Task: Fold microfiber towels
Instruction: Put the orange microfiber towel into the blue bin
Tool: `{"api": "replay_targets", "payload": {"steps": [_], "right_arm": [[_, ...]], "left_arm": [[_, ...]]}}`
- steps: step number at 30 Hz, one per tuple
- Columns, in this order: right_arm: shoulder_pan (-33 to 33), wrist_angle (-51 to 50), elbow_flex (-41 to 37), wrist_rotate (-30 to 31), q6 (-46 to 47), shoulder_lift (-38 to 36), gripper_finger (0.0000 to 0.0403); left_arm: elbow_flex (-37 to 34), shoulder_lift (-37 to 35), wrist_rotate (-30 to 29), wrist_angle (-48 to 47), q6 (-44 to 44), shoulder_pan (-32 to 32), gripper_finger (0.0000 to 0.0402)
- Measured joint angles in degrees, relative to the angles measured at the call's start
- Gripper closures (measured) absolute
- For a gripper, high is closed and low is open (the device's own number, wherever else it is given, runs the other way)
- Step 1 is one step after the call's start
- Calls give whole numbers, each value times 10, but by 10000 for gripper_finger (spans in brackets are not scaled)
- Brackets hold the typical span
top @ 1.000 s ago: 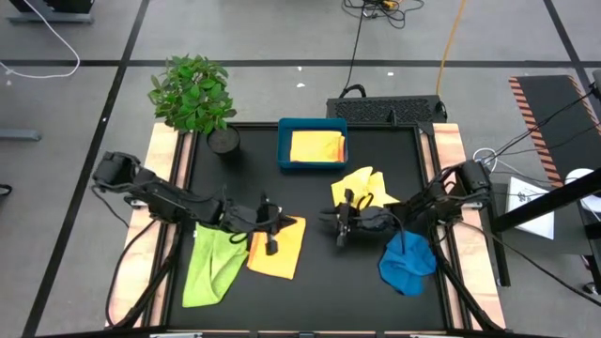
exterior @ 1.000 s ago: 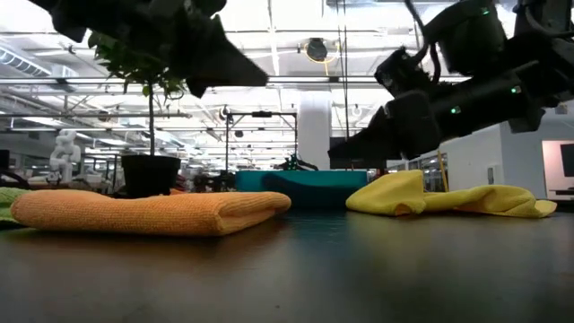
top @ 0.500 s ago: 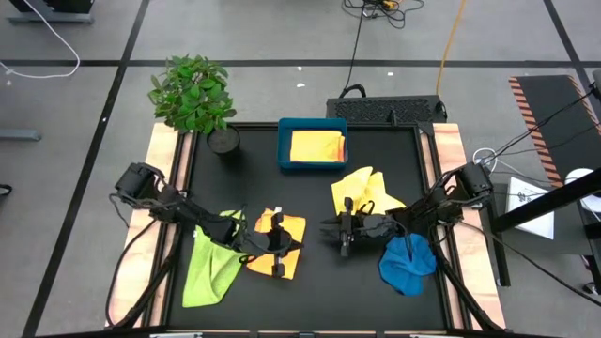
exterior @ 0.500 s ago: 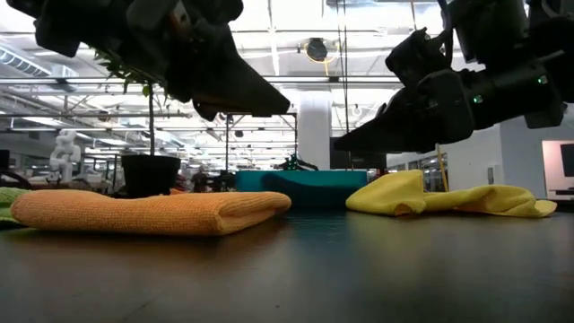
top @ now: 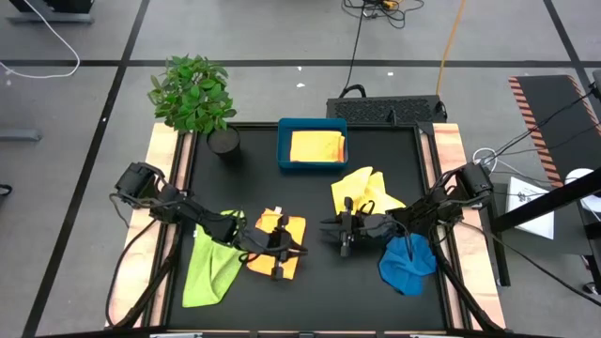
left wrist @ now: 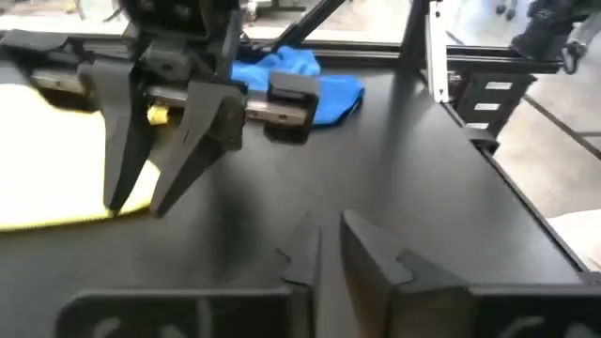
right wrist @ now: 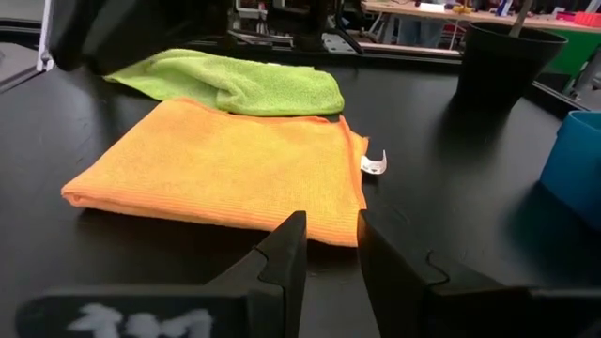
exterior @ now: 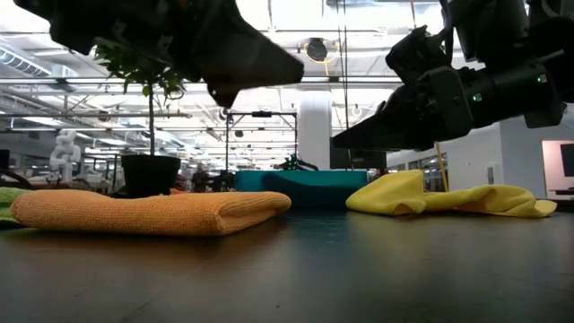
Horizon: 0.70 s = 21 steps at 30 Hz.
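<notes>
A folded orange towel (top: 282, 235) lies flat on the black table (top: 310, 291) with a lime green towel (top: 211, 268) beside it on the left. My left gripper (top: 299, 249) hovers above the orange towel's right part, clear of it in the low view (exterior: 269, 67), fingers a little apart with nothing between them (left wrist: 329, 249). My right gripper (top: 325, 225) faces it from the right, open and empty (right wrist: 329, 244). A crumpled pale yellow towel (top: 364, 188) and a blue towel (top: 406, 258) lie under and beside the right arm. A golden yellow towel (top: 317, 146) lies in the teal tray (top: 285, 141).
A potted plant (top: 194, 94) stands at the table's far left corner. A small white tag (right wrist: 374, 164) sticks out of the orange towel's far edge. Bare black table stretches along the near edge and between the two grippers.
My left gripper has gone toward the table's near and right edges and sunk a little, ending over the right part of the orange towel. The towel lies as before.
</notes>
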Motion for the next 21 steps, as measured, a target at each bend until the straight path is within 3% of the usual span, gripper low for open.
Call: {"api": "replay_targets", "payload": {"steps": [7,12,18,21], "right_arm": [[0,0,0,0,2,0,312],[0,-1,0,0,3,0,312],[-1,0,0,1,3,0,312],[-1,-5,0,1,3,0,312]], "left_arm": [[2,-14,0,-33,1,21,246],[69,-31,-15,-215,17,20,178],[169,-21,-52,-410,25,-10,157],[195,-19,-55,-445,7,-32,162]]}}
